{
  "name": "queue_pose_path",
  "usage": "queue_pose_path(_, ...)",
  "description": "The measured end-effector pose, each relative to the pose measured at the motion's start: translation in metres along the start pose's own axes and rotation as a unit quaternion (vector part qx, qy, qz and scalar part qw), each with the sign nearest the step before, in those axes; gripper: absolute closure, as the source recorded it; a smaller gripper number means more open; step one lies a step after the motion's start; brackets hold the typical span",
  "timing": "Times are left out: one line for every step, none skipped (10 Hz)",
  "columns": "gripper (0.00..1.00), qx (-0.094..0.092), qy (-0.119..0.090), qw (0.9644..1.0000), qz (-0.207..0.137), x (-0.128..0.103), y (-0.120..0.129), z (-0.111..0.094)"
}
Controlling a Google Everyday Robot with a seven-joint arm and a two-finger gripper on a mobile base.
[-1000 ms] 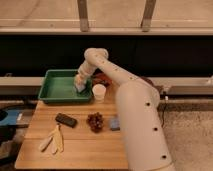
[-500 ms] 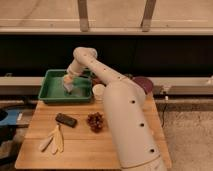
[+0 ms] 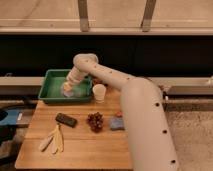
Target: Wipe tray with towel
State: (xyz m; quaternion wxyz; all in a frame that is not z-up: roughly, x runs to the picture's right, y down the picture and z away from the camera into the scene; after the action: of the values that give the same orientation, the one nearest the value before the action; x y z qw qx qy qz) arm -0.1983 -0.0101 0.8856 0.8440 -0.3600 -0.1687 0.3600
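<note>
A green tray (image 3: 52, 94) sits at the back left of the wooden table. A pale towel (image 3: 70, 90) lies inside it, near its middle. My gripper (image 3: 67, 87) reaches down into the tray and sits on the towel. The white arm (image 3: 115, 82) arches from the lower right over the table to the tray.
A white cup (image 3: 99, 92) stands just right of the tray. On the table lie a black bar (image 3: 66, 120), a bunch of dark grapes (image 3: 95, 121), a blue sponge (image 3: 117, 124) and a banana peel (image 3: 53, 141). A dark wall and rail run behind.
The gripper and towel have moved inside the tray, from its right side toward the middle. The arm swung with them.
</note>
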Motion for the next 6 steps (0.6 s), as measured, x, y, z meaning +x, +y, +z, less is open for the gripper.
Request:
queue_pose_path(1.0, 0.01, 0.001, 0.9999, 0.009, 0.007, -0.008, -0.008)
queue_pose_path(1.0, 0.018, 0.005, 0.9997, 0.016, 0.01, -0.018, -0.012)
queue_pose_path(1.0, 0.028, 0.009, 0.9992, 0.026, 0.01, -0.035, -0.017)
queue_pose_path(1.0, 0.036, 0.013, 0.9988, 0.033, 0.007, -0.05, -0.019)
queue_pose_path(1.0, 0.042, 0.016, 0.9983, 0.037, 0.003, -0.065, -0.019)
queue_pose_path(1.0, 0.044, 0.017, 0.9981, 0.04, -0.001, -0.078, -0.019)
